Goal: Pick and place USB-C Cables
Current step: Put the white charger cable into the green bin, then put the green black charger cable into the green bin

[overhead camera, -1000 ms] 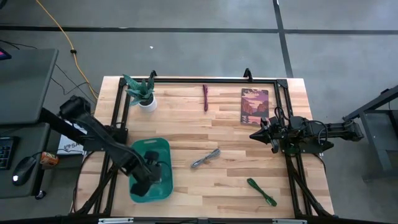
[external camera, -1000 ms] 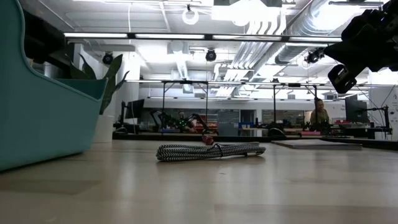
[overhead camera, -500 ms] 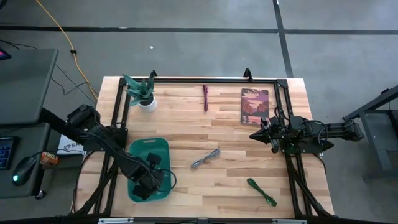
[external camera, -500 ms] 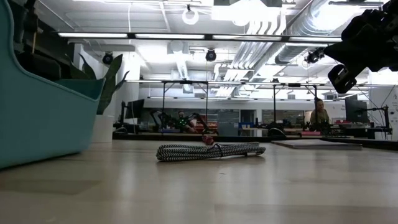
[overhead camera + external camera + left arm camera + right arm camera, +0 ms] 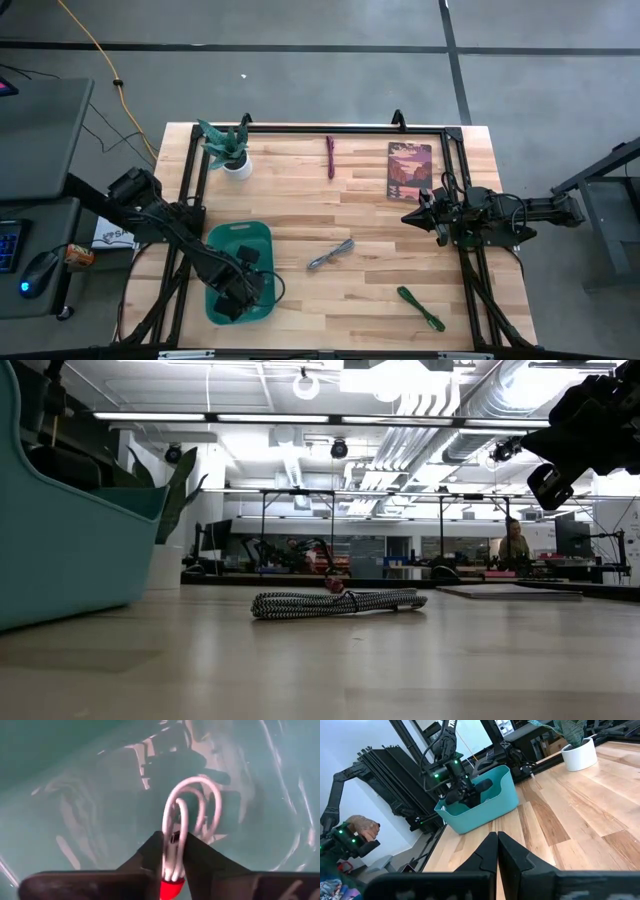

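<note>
The table [image 5: 330, 215] is a light wood top w/ a black frame round the edge. My left arm reaches down into the teal bin [image 5: 262, 238] near the table's front-left; my right arm waits at the right edge, held above the wood.

In the bin, my left gripper [image 5: 173, 851] is starting to open on the white cable [image 5: 192, 802]: fingers [image 5: 150, 855] still around its bundled strands, w/ the red end just below there. Its white loops hang out past my tips, close over the bin's glossy teal floor; can't tell if they touch it.

My right gripper [image 5: 497, 845] has its jaws pressed together, nothing between them, pointing across the table toward the bin.

Other things, big to small:
- a book [image 5: 409, 170] w/ a picture cover, far-right part of the table, just beside my right gripper;
- a plant [image 5: 229, 147] in a white pot, far-left corner;
- the grey cable [image 5: 331, 254], a braided bundle lying mid-table, right of the bin and apart from it; low view shows it flat on the wood;
- the green cable [image 5: 421, 308], front-right, lying at a slant, well apart from the grey one;
- the maroon cable [image 5: 330, 156], at the far edge, mid-way btw plant and book, lying straight.
</note>
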Controlling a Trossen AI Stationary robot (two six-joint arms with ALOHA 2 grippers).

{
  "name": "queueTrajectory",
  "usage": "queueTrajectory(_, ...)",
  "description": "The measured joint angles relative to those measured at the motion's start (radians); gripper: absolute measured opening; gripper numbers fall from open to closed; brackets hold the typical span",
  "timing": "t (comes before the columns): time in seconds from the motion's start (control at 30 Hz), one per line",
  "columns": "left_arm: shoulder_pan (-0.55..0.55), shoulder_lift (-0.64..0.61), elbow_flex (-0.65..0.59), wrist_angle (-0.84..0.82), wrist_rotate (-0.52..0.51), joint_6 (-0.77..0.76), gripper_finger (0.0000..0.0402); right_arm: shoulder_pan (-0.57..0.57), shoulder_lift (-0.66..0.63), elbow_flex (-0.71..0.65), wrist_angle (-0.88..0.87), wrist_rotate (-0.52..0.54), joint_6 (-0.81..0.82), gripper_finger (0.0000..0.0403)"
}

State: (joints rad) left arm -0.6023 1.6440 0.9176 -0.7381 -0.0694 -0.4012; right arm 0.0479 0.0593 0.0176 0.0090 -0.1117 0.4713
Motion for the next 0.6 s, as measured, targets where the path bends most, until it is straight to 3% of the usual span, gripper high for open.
queueTrajectory(0.37, 0.055, 0.0, 0.0, -0.031, 0.064, -0.006, 0.0151, 0.0, 0.0, 0.0, 0.0, 0.0, 0.0, 0.0)
queueTrajectory(0.6, 0.116, -0.054, 0.0, -0.127, 0.152, -0.015, 0.0172, 0.0, 0.0, 0.0, 0.0, 0.0, 0.0, 0.0)
